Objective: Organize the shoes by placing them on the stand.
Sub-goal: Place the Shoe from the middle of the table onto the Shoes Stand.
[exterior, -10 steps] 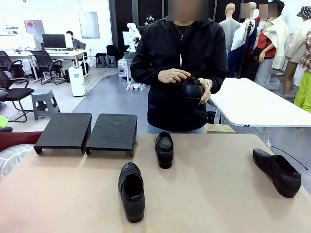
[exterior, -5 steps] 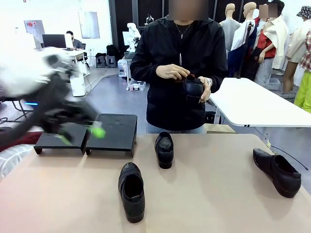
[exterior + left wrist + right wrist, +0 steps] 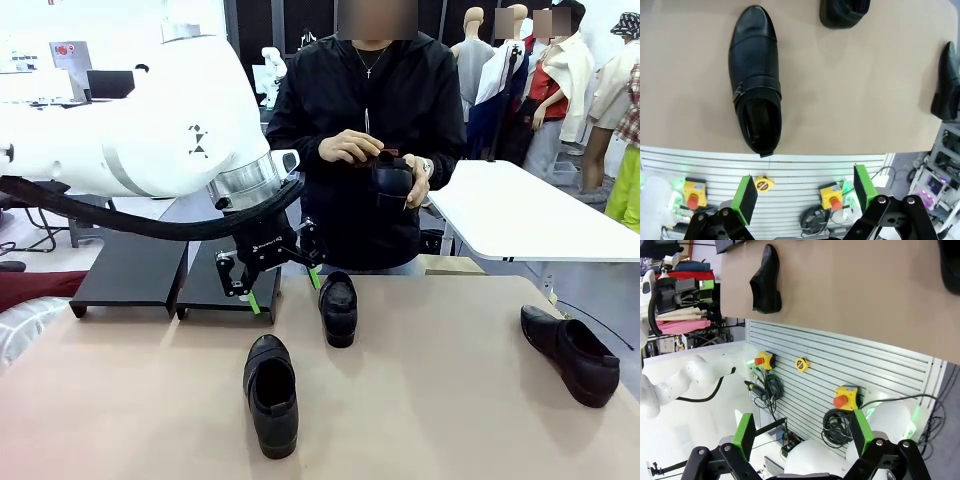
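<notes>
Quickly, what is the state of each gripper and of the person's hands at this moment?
Left gripper: open, holding nothing.
Right gripper: open, holding nothing.
Person's hands: holding one shoe.

The left arm (image 3: pixel 150 120) in the upper left of the front view is a bulky, glossy white shell with a small black marking (image 3: pixel 198 140). It ends in a silver ring (image 3: pixel 245 185), and a thick black cable (image 3: pixel 120 225) runs beneath it. Its jaws are black with bright green pads (image 3: pixel 255 300). Along the bottom of the right wrist view, the right arm's jaws show black links, round pivot screws and green pads (image 3: pixel 744 434). The person at upper centre wears a black jacket (image 3: pixel 340 110), a thin necklace (image 3: pixel 368 65) and a wristwatch (image 3: pixel 428 170).
</notes>
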`<state>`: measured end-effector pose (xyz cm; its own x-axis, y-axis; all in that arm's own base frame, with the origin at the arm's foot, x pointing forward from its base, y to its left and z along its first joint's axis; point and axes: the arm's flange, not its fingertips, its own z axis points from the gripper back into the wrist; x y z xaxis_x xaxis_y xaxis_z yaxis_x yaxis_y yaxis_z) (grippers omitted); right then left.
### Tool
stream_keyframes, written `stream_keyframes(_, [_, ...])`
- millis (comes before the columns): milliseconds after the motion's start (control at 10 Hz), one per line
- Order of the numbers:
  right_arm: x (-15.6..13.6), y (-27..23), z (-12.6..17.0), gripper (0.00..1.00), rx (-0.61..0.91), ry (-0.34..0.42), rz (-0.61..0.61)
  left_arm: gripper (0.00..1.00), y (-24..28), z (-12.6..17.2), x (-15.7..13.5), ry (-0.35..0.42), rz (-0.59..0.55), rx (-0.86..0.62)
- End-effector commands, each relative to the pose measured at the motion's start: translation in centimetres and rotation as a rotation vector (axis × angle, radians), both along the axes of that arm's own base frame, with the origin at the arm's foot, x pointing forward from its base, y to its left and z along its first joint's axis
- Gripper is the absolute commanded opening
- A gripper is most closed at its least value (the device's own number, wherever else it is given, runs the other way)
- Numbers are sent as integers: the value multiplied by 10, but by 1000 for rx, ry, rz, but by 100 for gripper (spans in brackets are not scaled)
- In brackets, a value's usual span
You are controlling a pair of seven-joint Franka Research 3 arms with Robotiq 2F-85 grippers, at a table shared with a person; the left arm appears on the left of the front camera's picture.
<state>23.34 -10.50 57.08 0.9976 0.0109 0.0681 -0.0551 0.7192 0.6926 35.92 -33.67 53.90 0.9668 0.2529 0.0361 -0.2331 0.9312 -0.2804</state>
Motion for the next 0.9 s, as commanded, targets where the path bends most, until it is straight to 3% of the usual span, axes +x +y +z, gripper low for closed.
stream_keyframes(0, [0,-1,2,100,21,-22,17,100,8,9,-14,-31,-61,-18])
stream_keyframes(200, [0,-1,2,100,21,-22,17,100,-1,4,-3,-4,-17,-8])
stream_keyframes(300, [0,-1,2,100,21,-22,17,100,-8,-21,6,25,32,18])
stream_keyframes(800, [0,-1,2,100,21,-22,17,100,-38,-115,24,44,14,114])
